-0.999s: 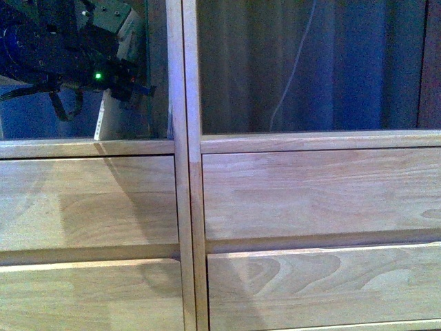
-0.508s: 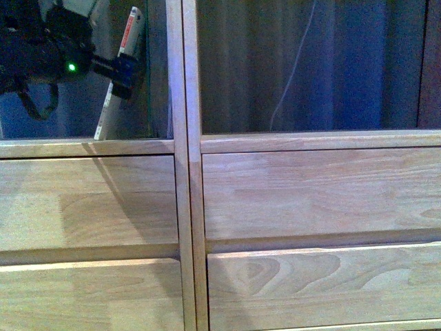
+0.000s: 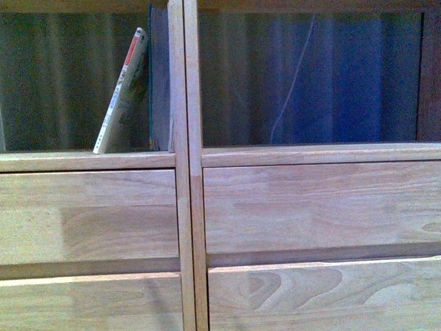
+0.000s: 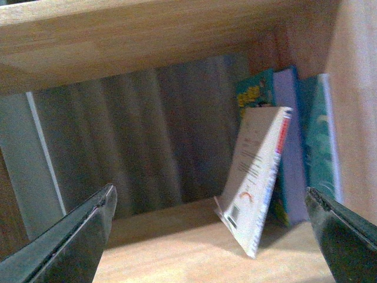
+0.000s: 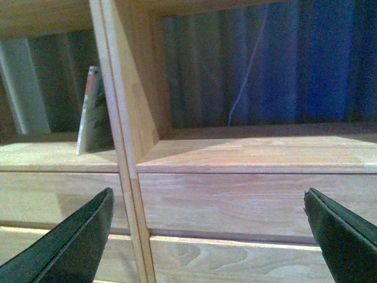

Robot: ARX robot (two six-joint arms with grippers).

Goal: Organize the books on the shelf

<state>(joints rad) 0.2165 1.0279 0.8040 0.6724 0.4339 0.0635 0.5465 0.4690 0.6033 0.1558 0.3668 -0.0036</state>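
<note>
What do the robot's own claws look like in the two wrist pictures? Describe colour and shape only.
Each claw shows two dark, nearly black fingers, left claw and right claw, flat-sided and tapering to pointed tips with a faint greenish sheen. No cables or markings show. The front view shows neither arm.

white softcover [image 4: 254, 177] leans tilted against upright teal book [image 4: 318, 141], gripper [image 4: 212, 236] spread empty.

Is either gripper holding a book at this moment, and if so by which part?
Nothing is held. The left gripper and right gripper are both open and empty; the softcover book leans free against the books by the divider.
</note>
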